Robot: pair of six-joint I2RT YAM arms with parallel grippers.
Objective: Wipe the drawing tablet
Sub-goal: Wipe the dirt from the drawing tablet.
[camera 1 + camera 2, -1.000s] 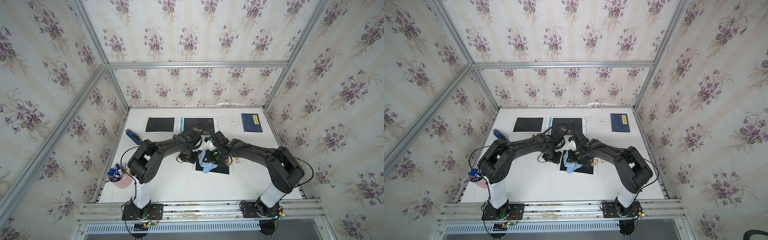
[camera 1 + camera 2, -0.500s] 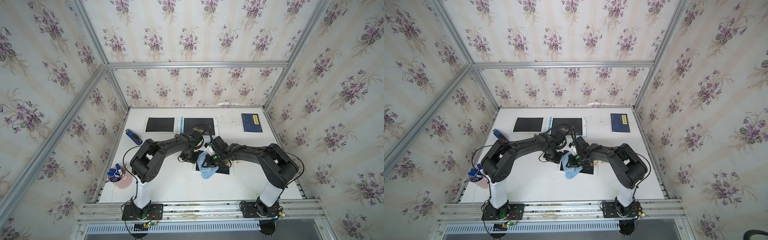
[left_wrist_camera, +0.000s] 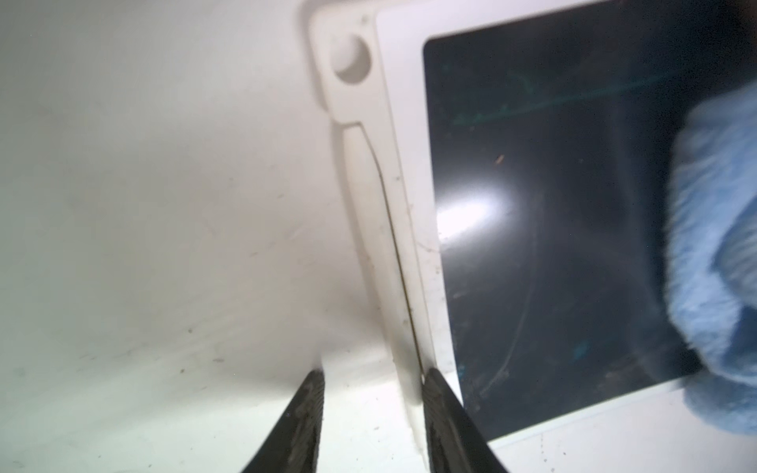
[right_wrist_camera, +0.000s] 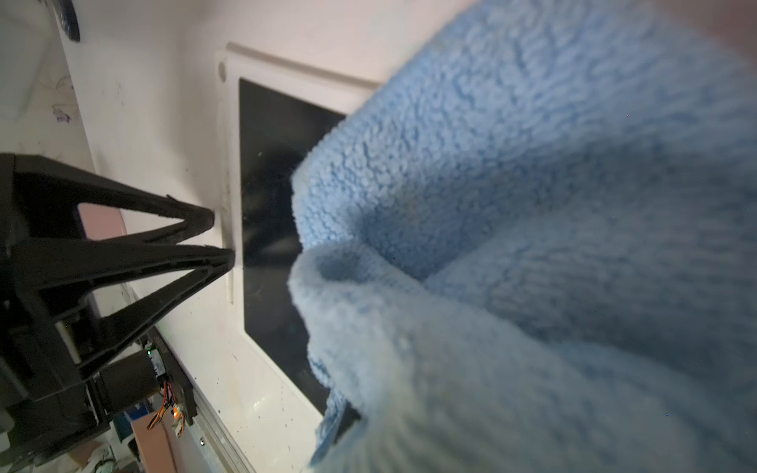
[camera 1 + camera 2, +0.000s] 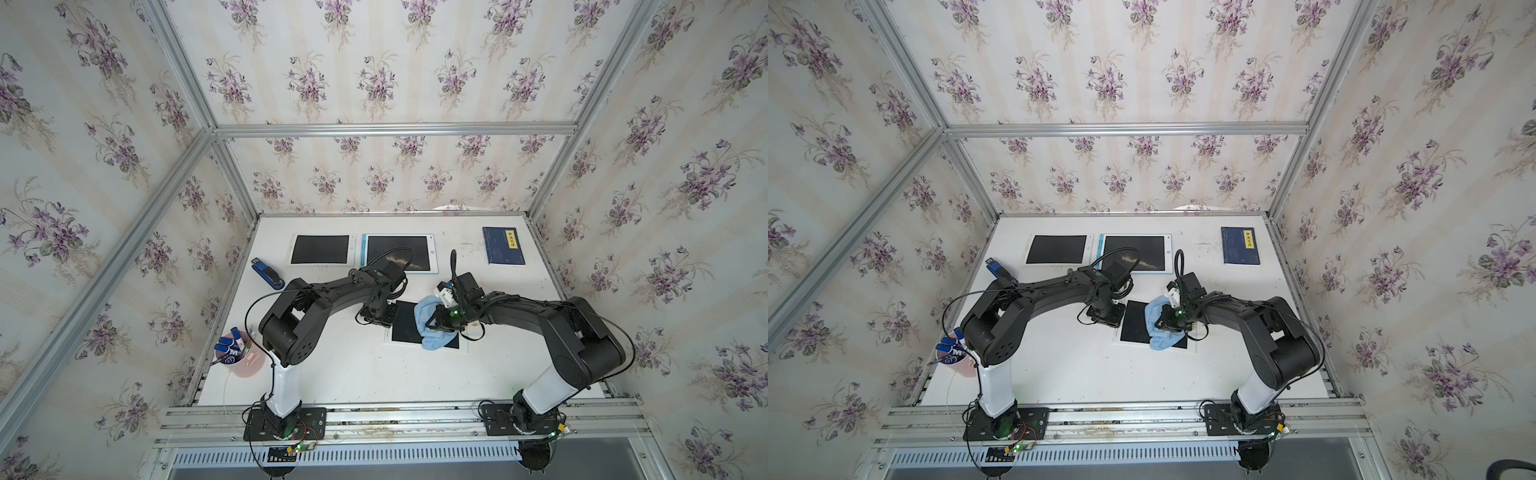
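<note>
The drawing tablet [image 5: 405,326] [image 5: 1133,326], a black screen in a white frame, lies flat mid-table. A light blue cloth [image 5: 432,338] [image 5: 1160,340] covers its right part. My right gripper [image 5: 440,322] is shut on the cloth and presses it onto the screen; in the right wrist view the cloth [image 4: 532,204] hides nearly all of the jaws. My left gripper [image 5: 380,318] [image 3: 372,374] stands open at the tablet's left edge. One fingertip [image 3: 440,389] rests against the white rim and the other touches the table. Faint marks show on the screen [image 3: 553,204].
Two more tablets [image 5: 320,249] [image 5: 397,253] lie at the back, and a dark blue book [image 5: 503,245] at the back right. A blue stapler [image 5: 268,274] sits near the left edge. A pink cup of pens [image 5: 239,357] stands at the front left.
My right gripper has dragged the cloth across the screen, first toward the left and front, then back to the right. The left arm has stayed at the tablet's edge.
</note>
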